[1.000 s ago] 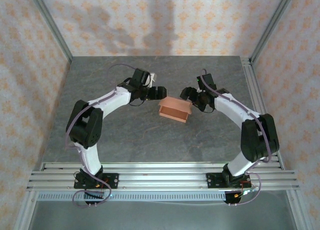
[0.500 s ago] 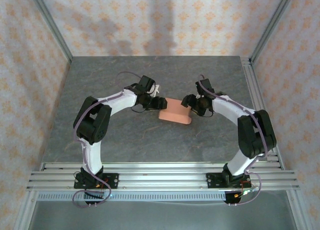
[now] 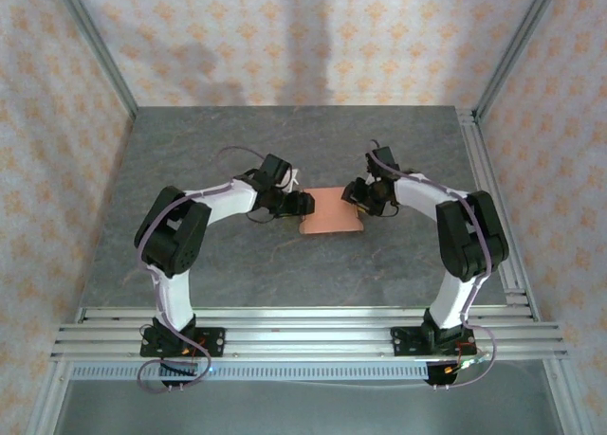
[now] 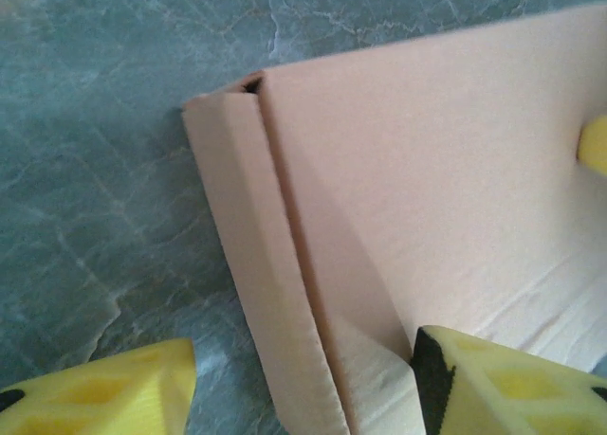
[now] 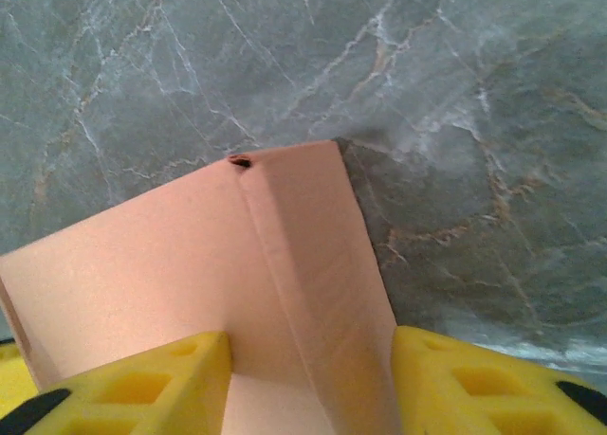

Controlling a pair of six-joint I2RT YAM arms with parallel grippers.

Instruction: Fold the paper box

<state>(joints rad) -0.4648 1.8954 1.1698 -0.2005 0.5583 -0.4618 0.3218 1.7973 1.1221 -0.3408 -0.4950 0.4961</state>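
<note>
left claw (image 4: 303,359) open astride box (image 4: 427,170) folded edge, right claw (image 5: 311,338) hugging box corner, clamp unclear, both claws cropped at frame edge

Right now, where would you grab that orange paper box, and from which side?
Probably its right short end, approached from the right: the paper box lies flat, and that narrow folded end strip sits between the fingers of the right gripper.

**Twin white-and-black arms, yellow-tipped**

The slim left arm (image 3: 204,200) and right arm (image 3: 429,194) wear glossy white shells between bulky black joint housings. Thin purple cables (image 3: 142,378) loop near the black bases (image 3: 180,343) at the frame's bottom. Blocky yellow plastic fingers (image 4: 104,392) carry recessed pockets and black patches.
</note>
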